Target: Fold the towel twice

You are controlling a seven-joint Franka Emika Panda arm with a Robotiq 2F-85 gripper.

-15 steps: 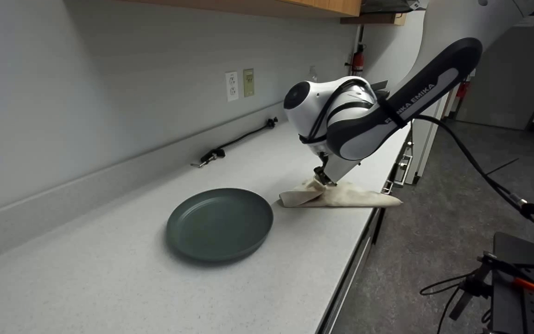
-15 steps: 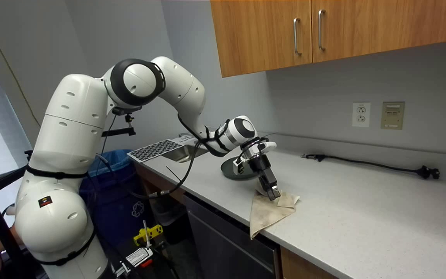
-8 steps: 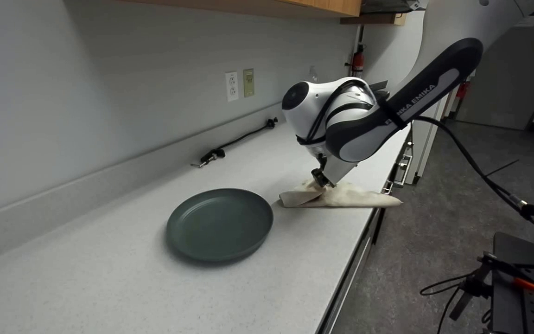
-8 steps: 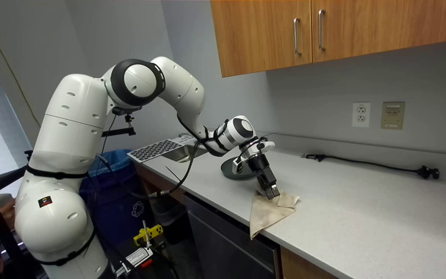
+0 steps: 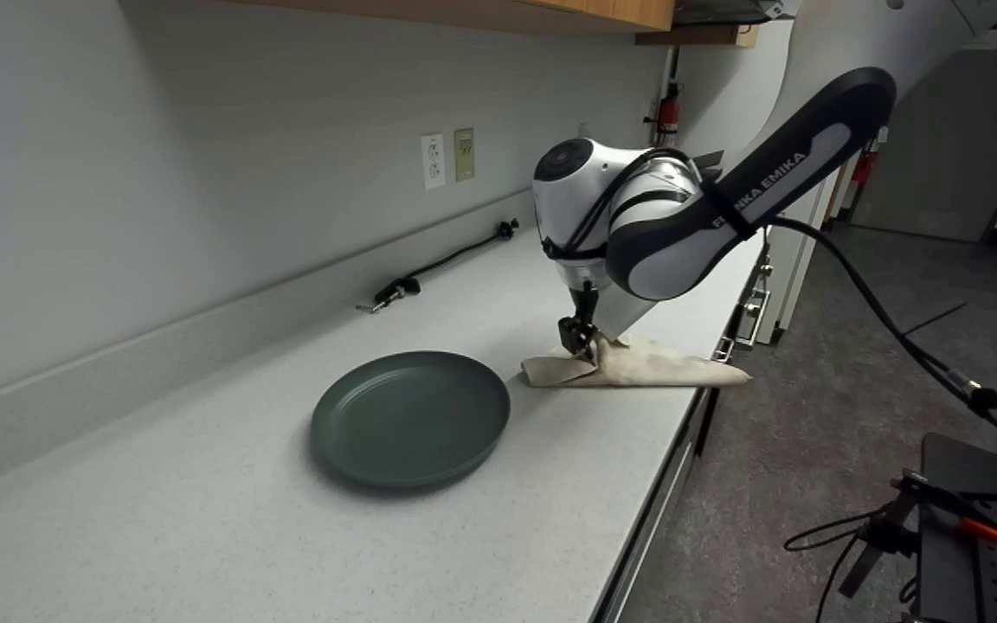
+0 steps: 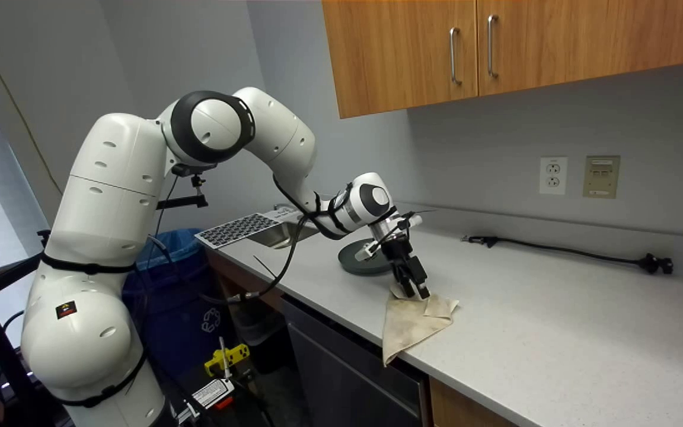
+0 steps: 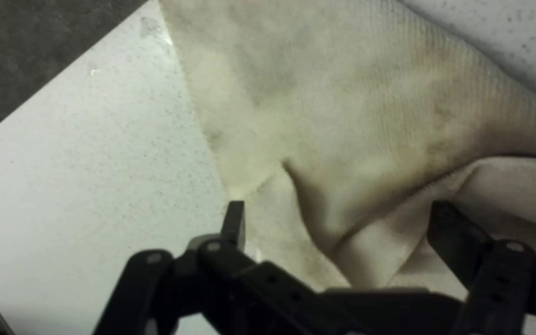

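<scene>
In an exterior view, the towel (image 5: 663, 369) lies on the countertop (image 5: 230, 528), right of the plate (image 5: 410, 420). Behind the plate lies a cable (image 5: 455, 256).

Passable over the table (image 5: 265, 415) between plate (image 5: 412, 420) and wall (image 5: 247, 164); blocked beside the plate by towel (image 5: 663, 368) and claw (image 7: 338, 218) over it.

White robot arm (image 6: 113, 178): "F", then "NKA EMIKA" on its long black panel (image 5: 793, 147), black strap (image 5: 730, 210) covering letters between. Dark blue plastic bin (image 6: 178, 323): white recycling sign (image 6: 211, 319). Small dark square sticker (image 6: 66, 309) on arm, white rectangular label (image 6: 214, 391) low down: unreadable.
</scene>
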